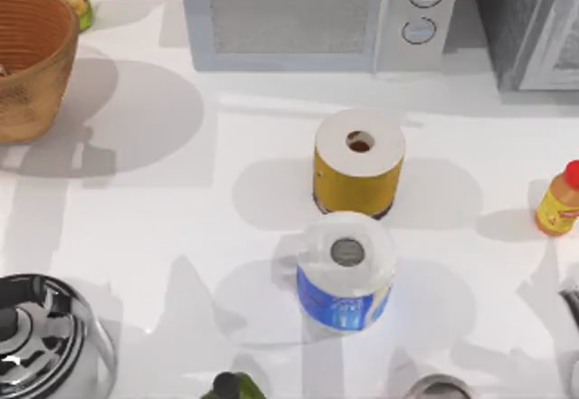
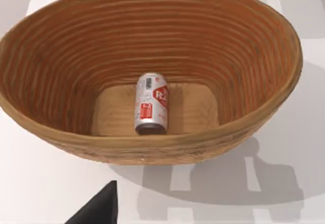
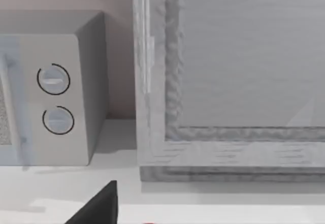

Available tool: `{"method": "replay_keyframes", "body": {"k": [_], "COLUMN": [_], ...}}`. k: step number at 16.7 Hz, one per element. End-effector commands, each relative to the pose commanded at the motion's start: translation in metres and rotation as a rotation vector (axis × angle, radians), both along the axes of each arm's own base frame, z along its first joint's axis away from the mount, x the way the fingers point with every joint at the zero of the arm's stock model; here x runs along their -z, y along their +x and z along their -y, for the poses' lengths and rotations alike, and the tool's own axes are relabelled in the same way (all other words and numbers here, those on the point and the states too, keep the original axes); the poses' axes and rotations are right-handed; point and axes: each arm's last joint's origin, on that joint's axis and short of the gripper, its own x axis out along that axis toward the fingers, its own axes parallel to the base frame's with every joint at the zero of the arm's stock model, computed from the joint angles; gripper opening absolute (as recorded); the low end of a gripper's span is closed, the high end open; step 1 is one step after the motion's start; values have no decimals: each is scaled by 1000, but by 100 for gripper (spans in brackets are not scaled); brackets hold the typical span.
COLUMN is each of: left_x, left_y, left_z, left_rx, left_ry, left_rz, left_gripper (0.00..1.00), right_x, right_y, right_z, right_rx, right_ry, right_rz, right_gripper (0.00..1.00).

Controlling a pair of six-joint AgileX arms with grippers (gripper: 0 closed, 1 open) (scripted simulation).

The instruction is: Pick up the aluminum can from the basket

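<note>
Left wrist view looks past 1 dark fingertip of the left gripper [image 2: 96, 209], whose spread I cannot tell, to the basket [image 2: 152, 148] with the aluminum can [image 2: 151, 103] lying on its side on the basket floor, untouched, so reaching in, gripping and lifting all seem left to do. Red markings on the white can are too small to read. Top view puts the basket at the desk's far left corner, while the right gripper [image 3: 96, 209] faces a microwave [image 3: 51, 87], fingers likewise untellable.
</note>
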Motion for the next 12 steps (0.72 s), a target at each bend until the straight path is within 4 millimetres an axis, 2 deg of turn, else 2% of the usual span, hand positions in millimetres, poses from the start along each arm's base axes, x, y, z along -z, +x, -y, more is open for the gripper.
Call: {"method": "replay_keyframes", "body": {"k": [3, 5, 9, 12], "left_x": [-9, -3, 34, 73], "left_y": [65, 109, 188, 229], "left_z": [-12, -22, -43, -57], "left_rx": [7, 12, 17, 15], "left_ry": [-11, -24, -57, -82], "left_rz": [-181, -298, -509, -635], "left_gripper": [100, 100, 100, 100], "right_x": [0, 0, 0, 0], "right_y": [0, 0, 0, 0], "right_z": [0, 0, 0, 0], "right_rx": [0, 0, 0, 0], "right_ry": [0, 0, 0, 0], "right_rz": [0, 0, 0, 0], "right_gripper": [100, 100, 100, 100]}}
